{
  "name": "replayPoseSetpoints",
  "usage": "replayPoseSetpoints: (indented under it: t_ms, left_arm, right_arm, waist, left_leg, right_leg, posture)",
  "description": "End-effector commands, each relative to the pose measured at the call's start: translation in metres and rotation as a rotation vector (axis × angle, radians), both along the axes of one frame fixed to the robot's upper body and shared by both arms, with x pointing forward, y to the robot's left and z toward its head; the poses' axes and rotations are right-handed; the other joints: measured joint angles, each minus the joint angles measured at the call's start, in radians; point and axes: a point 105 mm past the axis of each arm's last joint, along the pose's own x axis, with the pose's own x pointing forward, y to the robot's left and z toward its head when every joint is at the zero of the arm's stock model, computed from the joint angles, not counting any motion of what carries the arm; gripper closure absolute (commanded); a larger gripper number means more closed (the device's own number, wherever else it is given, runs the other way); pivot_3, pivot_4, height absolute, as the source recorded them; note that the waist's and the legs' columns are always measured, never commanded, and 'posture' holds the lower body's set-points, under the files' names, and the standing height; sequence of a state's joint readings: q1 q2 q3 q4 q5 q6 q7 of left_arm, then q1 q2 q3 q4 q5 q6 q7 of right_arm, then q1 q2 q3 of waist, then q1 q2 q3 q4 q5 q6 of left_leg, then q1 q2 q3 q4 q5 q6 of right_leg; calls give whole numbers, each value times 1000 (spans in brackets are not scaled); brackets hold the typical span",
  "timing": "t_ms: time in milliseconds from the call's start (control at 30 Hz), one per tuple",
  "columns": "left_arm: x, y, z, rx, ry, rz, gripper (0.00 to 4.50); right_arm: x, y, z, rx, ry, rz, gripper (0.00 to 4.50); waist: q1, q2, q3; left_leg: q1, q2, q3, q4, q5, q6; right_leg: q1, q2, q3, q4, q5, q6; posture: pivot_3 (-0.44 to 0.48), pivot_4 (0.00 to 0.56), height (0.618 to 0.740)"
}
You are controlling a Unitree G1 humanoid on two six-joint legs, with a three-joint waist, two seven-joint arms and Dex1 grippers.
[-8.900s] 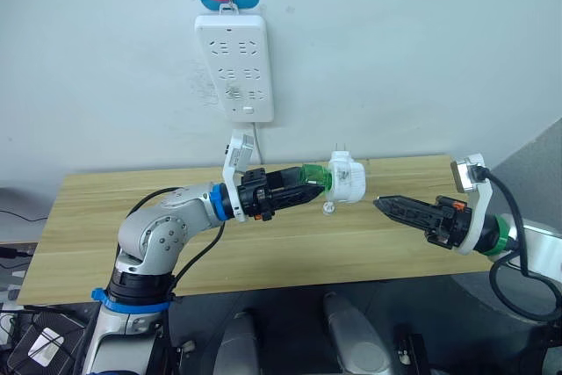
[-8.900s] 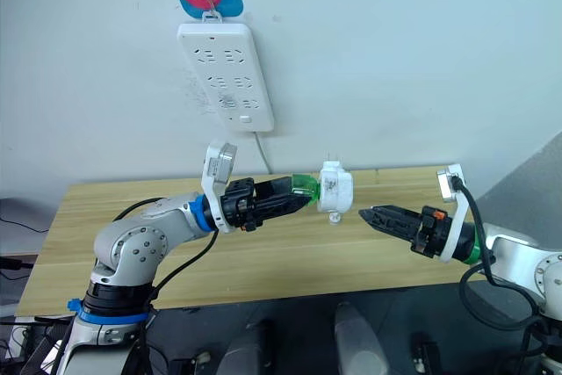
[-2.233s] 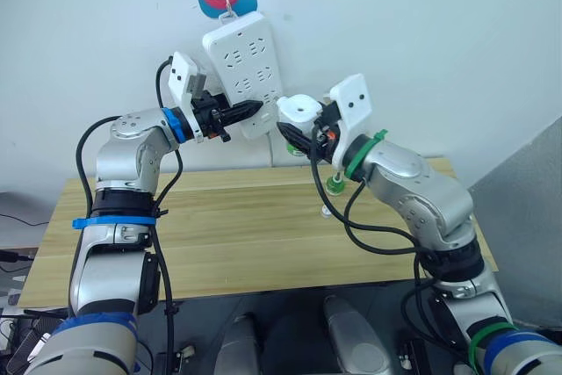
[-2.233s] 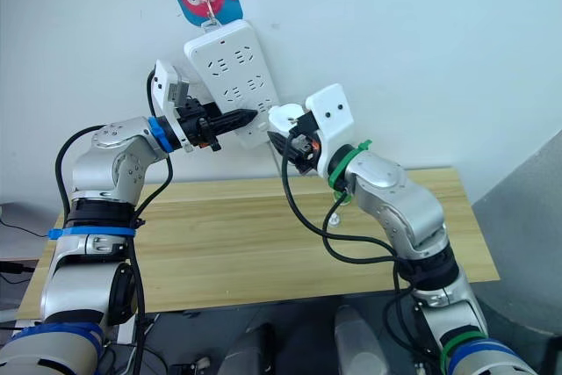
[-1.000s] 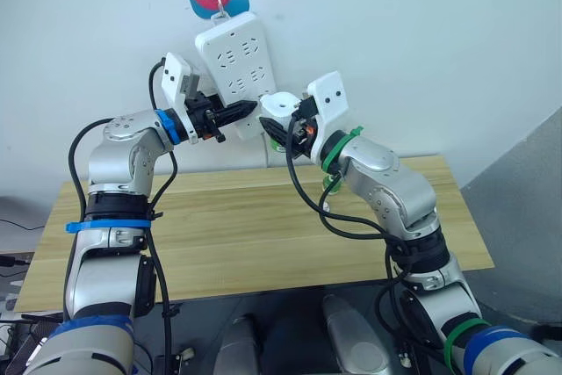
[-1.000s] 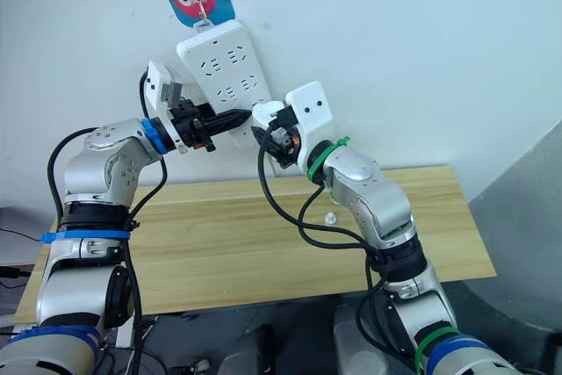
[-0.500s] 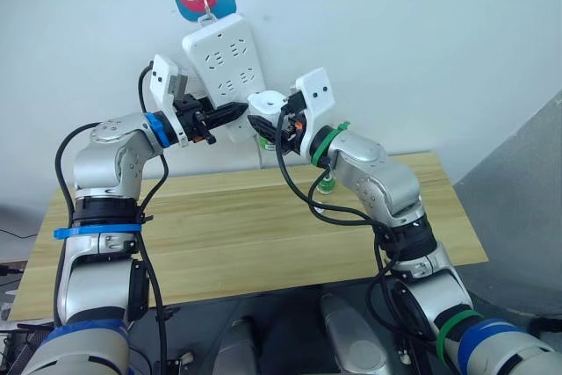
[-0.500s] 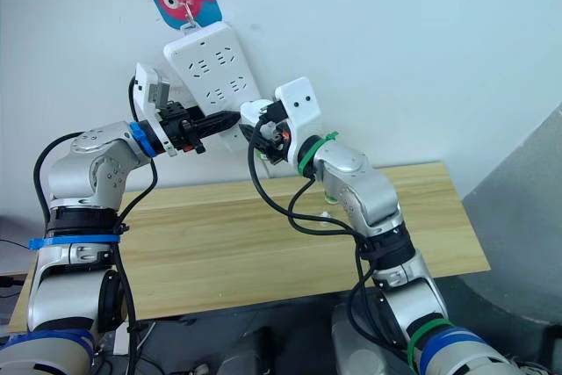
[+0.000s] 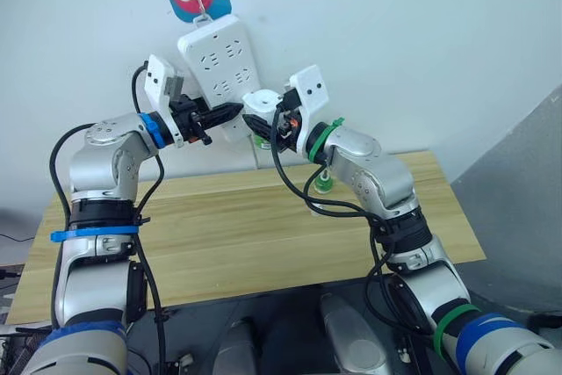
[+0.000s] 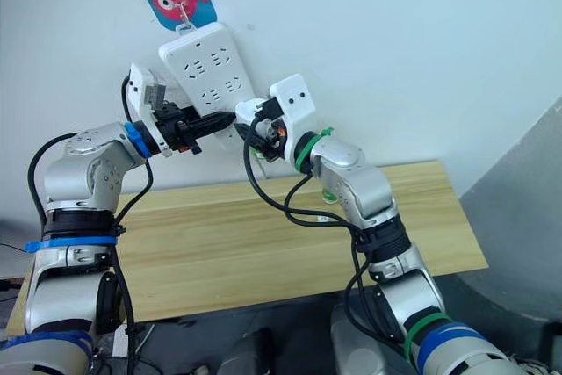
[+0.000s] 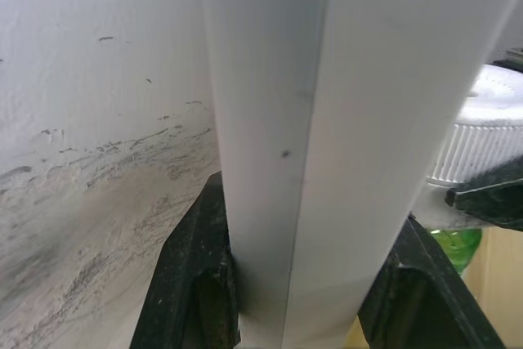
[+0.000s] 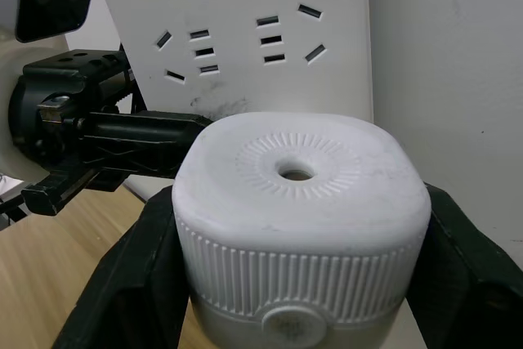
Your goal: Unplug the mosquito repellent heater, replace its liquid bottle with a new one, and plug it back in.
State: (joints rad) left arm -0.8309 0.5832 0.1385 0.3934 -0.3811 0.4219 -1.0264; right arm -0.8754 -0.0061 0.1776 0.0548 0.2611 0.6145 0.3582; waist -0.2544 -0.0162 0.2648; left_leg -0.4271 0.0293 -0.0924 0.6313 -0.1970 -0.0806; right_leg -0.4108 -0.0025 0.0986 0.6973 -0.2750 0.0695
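**White heater held up at the wall strip**

Right gripper (image 9: 263, 120) clamps the heater (image 12: 301, 194) just beside the strip (image 9: 219, 59). Left gripper (image 9: 230, 111) pinches the strip's lower edge; its wrist view shows fingers (image 11: 189, 267) on both sides. Head views show a green bottle (image 9: 324, 183) on the table (image 9: 219, 226).

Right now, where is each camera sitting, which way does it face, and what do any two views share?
Left eye and right eye views: head camera, looking forward and down over both arms at the power strip on the wall above the table.
Left wrist view: on the left arm, looking along the left gripper, its jaws clamping the strip's edge.
Right wrist view: on the right arm, looking over the heater held in the right gripper.
Shared: both wrist views show strip and heater.
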Motion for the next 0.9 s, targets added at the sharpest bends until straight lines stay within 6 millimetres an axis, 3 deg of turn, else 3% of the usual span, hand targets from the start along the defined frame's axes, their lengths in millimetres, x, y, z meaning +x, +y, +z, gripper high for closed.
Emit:
replayPoseSetpoints:
  t_ms: [33,267,533,733,800,900]
  left_arm:
    - [1,-2,-7,54,-5,-12,3167]
    - [6,11,-3,45,-28,58,3167]
    - [9,41,1,83,-55,182,769]
    - [-1,69,-4,155,-58,258,769]
    - [-17,83,-14,241,-47,259,769]
    - [-41,81,-23,271,-13,205,769]
  right_arm:
    - [-15,-7,18,2,-91,5,0]
    - [-43,-26,9,-70,-100,39,0]
    - [-54,-31,6,-73,-81,53,0]
    - [-61,-30,3,-104,-112,77,0]
    - [-66,-31,3,-132,-177,73,0]
    - [-75,-29,-1,-126,-196,121,0]
  waist:
    - [6,0,0]
    - [8,0,0]
    - [6,0,0]
    - [4,0,0]
    - [4,0,0]
    - [7,0,0]
  left_leg:
    - [0,0,0,-1,0,0]
    - [-3,-1,0,-2,0,0]
    - [-2,0,-1,-2,0,0]
    - [-2,0,-1,-1,0,0]
    - [-3,0,-1,-2,0,0]
    - [-4,1,1,-3,0,0]
  right_leg:
    - [0,0,0,-1,0,0]
    - [0,-2,0,-7,0,0]
    - [-1,0,-1,-4,0,0]
    - [-2,0,0,-2,0,0]
    - [-2,0,0,-3,0,0]
    - [-4,-1,1,-4,0,0]
  posture:
    - [-260,217,740]
    - [-253,219,740]
    - [-249,218,740]
    - [-240,217,740]
    - [-228,217,740]
    - [-213,218,740]
